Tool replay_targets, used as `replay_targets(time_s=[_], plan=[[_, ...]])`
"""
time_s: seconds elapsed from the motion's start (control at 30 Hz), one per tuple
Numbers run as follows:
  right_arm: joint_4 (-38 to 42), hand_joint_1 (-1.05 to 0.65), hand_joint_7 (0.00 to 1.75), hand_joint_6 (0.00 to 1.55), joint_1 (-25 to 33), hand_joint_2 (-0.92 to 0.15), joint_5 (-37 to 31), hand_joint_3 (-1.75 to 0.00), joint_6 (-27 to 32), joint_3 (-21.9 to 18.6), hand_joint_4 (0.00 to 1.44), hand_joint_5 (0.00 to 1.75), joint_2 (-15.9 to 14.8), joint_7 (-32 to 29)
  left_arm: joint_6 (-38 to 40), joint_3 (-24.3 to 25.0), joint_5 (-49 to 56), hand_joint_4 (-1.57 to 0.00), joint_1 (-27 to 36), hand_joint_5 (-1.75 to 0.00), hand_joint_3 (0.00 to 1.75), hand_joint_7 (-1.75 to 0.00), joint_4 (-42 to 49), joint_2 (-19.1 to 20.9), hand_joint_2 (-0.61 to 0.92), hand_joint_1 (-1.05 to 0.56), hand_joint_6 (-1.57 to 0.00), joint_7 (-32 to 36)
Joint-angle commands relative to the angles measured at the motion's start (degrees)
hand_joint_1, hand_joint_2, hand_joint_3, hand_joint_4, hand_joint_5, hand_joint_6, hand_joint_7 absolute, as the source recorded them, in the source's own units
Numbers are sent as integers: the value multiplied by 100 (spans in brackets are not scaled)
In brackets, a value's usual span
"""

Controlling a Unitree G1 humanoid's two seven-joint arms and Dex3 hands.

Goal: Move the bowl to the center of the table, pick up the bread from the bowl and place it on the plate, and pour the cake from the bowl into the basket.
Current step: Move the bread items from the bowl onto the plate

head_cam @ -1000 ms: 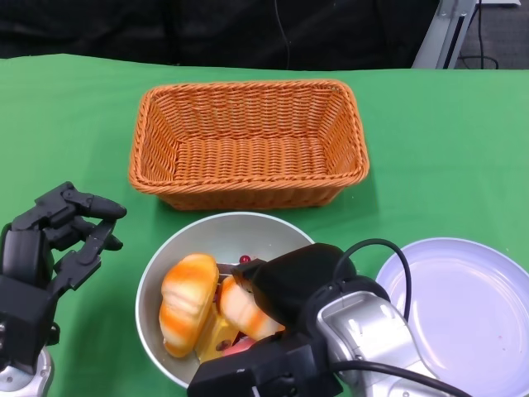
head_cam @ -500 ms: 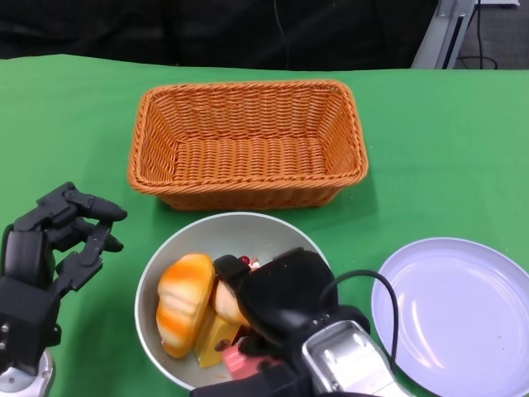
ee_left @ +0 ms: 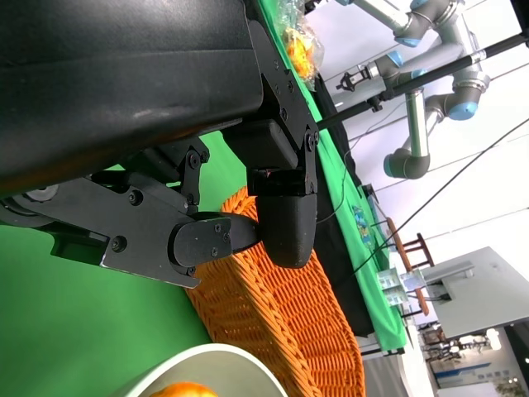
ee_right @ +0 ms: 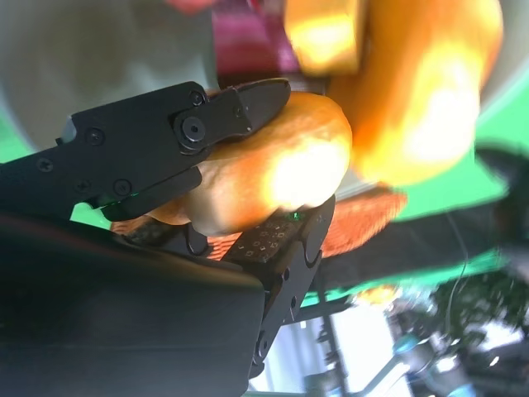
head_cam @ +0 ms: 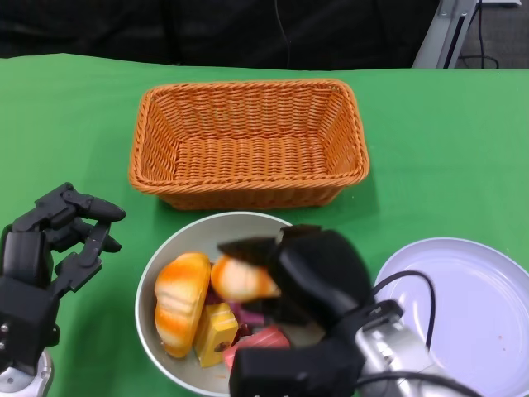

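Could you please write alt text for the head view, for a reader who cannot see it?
The robot's right hand pinches a bread roll over a grey bowl that holds another roll and cake pieces. An orange wicker basket stands behind the bowl, a plate beside it; the left hand holds nothing.

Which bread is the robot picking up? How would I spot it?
Find the orange wicker basket; just in front sits the grey bowl. The bread is the small golden roll pinched by the right hand, just to the right of the bigger roll.

Green tablecloth [head_cam: 430, 141], dark backdrop [head_cam: 248, 33] behind, grey robot arms [ee_left: 430, 91] (far off), bright room
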Motion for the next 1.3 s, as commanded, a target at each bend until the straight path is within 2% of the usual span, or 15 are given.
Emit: replay_targets(time_s=[0.03,0.13,0.23,0.27,0.37,0.43,0.5,0.57,0.67,0.7,0.77,0.87,1.17,1.3], plan=[[-429,-25,5,114,24,-92,443,-9,36,-296,79,135,18,279,-27,14,-74,-82,-26,-130,48,-107,-9,94,85,-14,-80,-48],[-867,-22,6,116,106,-92,857,-8,277,-526,81,148,57,696,22,13,-70,-82,-31,-129,46,-106,-6,102,86,-13,-81,-29],[-1212,-21,6,116,152,-92,1055,-9,603,-643,80,150,89,1040,58,18,-87,-83,-34,-128,44,-105,-7,100,87,-12,-81,-33],[-1326,-22,6,116,166,-92,1101,-9,727,-673,80,148,104,1143,65,18,-91,-83,-33,-128,44,-105,-10,100,87,-12,-81,-36],[-2117,-19,8,117,321,-92,1819,-8,1427,-1115,82,138,256,1777,71,3,-53,-83,-25,-128,43,-105,-36,112,88,-13,-82,-12],[-2500,-18,10,117,382,-92,2275,-10,1828,-1385,83,124,291,2099,110,5,-73,-83,-20,-128,42,-105,-62,104,88,-12,-82,-20],[-2862,-16,11,116,429,-92,2793,-13,2204,-1737,82,117,300,2378,138,6,-73,-84,-19,-128,42,-105,-70,107,88,-12,-82,-14],[-3050,-14,12,117,438,-92,3123,-14,2403,-1932,81,115,260,2503,155,6,-69,-84,-18,-127,41,-104,-76,108,88,-12,-83,-6],[-3314,-14,14,118,536,-92,3702,-15,2729,-2457,82,117,104,2713,134,7,-100,-84,-32,-126,41,-103,-32,126,88,-12,-82,-70],[-3396,-14,29,110,596,-92,3882,-16,2832,-2634,81,122,29,2776,125,7,-100,-84,-35,-126,40,-103,-18,134,88,-12,-82,-78],[-3586,-15,82,82,711,-92,4215,-18,3199,-2962,76,132,-45,2841,98,13,-102,-84,-49,-126,40,-102,15,151,89,-12,-83,-99],[-3742,-13,103,71,928,-92,4679,-21,3538,-3356,73,139,-150,2900,58,35,-174,-84,-83,-126,40,-102,94,178,89,-12,-82,-175],[-3854,-9,112,61,1726,-92,5281,-37,3819,-3953,64,146,-803,2908,138,117,-336,-83,-134,-126,40,-100,188,223,89,-11,-83,-302],[-3798,-9,113,59,1837,-92,5413,-35,4234,-4113,62,147,-1053,2851,140,133,-363,-83,-163,-126,38,-99,233,241,90,-10,-83,-315]])
